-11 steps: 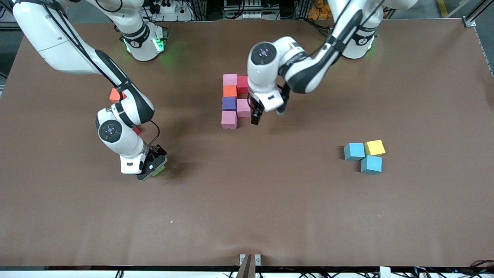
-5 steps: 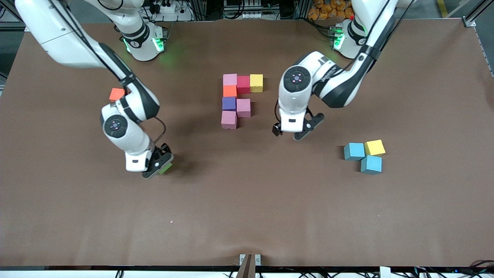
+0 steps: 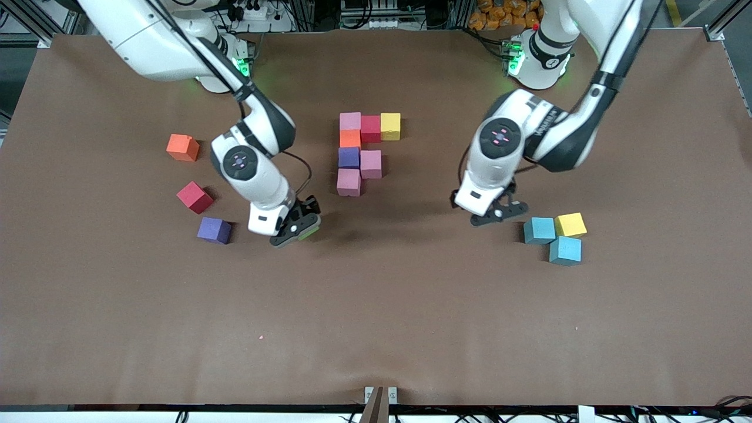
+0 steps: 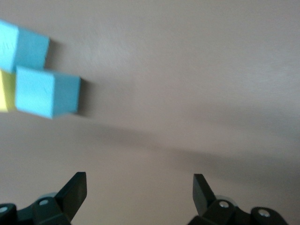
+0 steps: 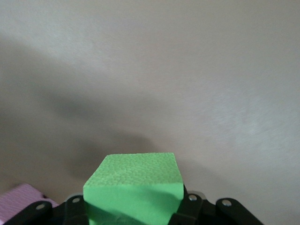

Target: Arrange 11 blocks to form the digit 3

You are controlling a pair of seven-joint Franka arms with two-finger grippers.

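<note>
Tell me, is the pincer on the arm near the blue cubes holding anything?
No, the left pincer is open with only bare table between its fingers; the light blue blocks lie apart from it.

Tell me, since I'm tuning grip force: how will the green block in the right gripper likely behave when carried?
The green block, clamped in the right gripper, has a matte, pebbled surface, so it probably won't slip. It looks like foam: likely light and slightly squashy. Its flat faces and square edges suggest it will sit stable without rolling.

green block (image 5: pixel 133 187), light blue blocks (image 3: pixel 539 230), perhaps brown table (image 3: pixel 411 305)
</note>
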